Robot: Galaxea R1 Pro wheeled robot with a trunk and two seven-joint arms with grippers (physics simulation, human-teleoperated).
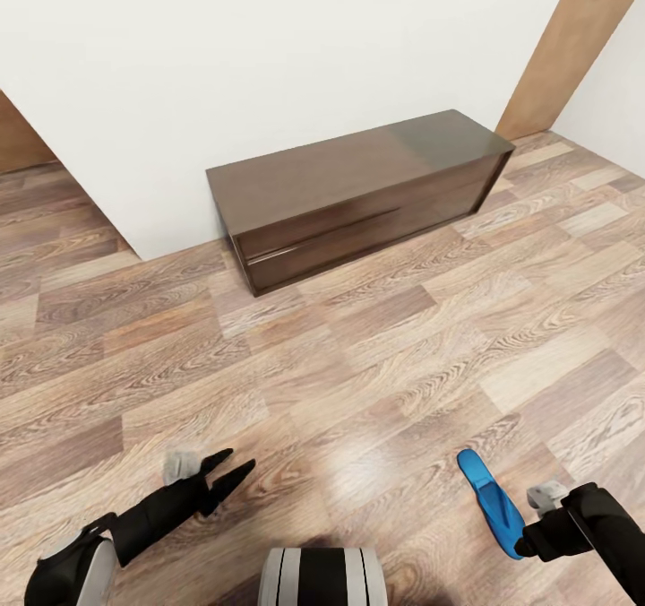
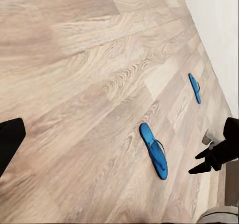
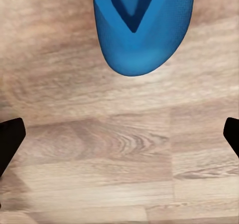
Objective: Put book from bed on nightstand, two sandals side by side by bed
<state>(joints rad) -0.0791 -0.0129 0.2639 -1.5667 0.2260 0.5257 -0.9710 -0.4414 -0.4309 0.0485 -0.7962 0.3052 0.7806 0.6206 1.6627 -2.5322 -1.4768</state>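
From my remote station I see two bright blue sandals [image 2: 154, 150] [image 2: 194, 87] on light brown wood-grain planks [image 1: 376, 364], a glossy dark brown bench [image 1: 358, 194], a plain white wall [image 1: 269, 59], black grippers [image 1: 224, 476].

Long dark bench [image 1: 358, 189] (against white wall [image 1: 269, 41]).

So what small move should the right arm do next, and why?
Probably ease the right claw forward over the blue sandal. Its fingers stand wide apart above bare floor, and the sandal's rounded end lies just ahead, not yet between them.
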